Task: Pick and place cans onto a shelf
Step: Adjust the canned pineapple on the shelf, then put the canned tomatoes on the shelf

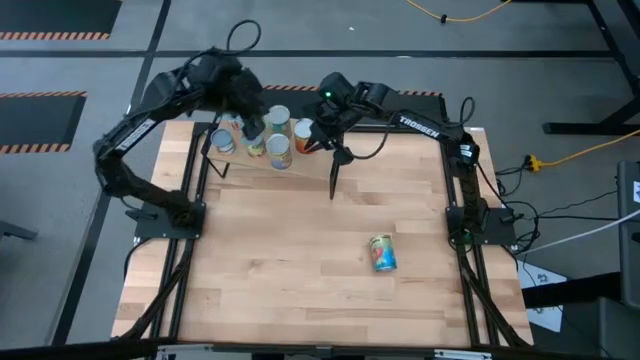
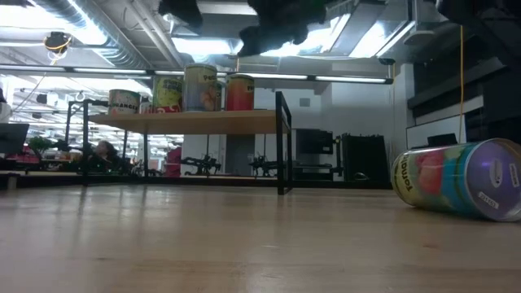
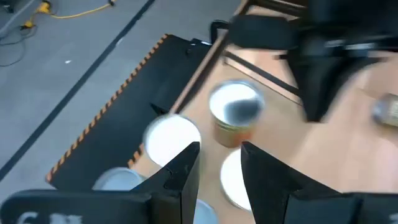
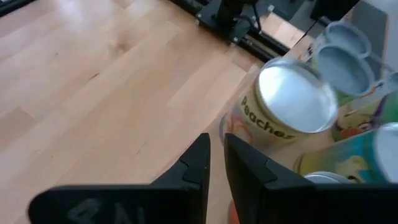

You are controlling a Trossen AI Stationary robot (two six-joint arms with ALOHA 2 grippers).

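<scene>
Several cans stand upright on the shelf (image 2: 195,122) at the table's far left, among them a red-orange one (image 1: 303,132) at the row's right end and a pale-topped one (image 1: 279,152). My left gripper (image 1: 252,128) hovers above these cans, open, with nothing between its fingers (image 3: 219,149); can tops show below it. My right gripper (image 1: 314,143) hangs just right of the red-orange can (image 4: 289,106), shut and touching nothing (image 4: 216,142). One more can (image 1: 382,252) lies on its side on the tabletop, right of centre (image 2: 460,179).
The shelf's black upright divider (image 2: 282,142) stands at its right end, close under my right arm. Black frame rails run along the table's left and right edges (image 1: 470,260). Bare wood spreads across the near half of the table (image 1: 290,280).
</scene>
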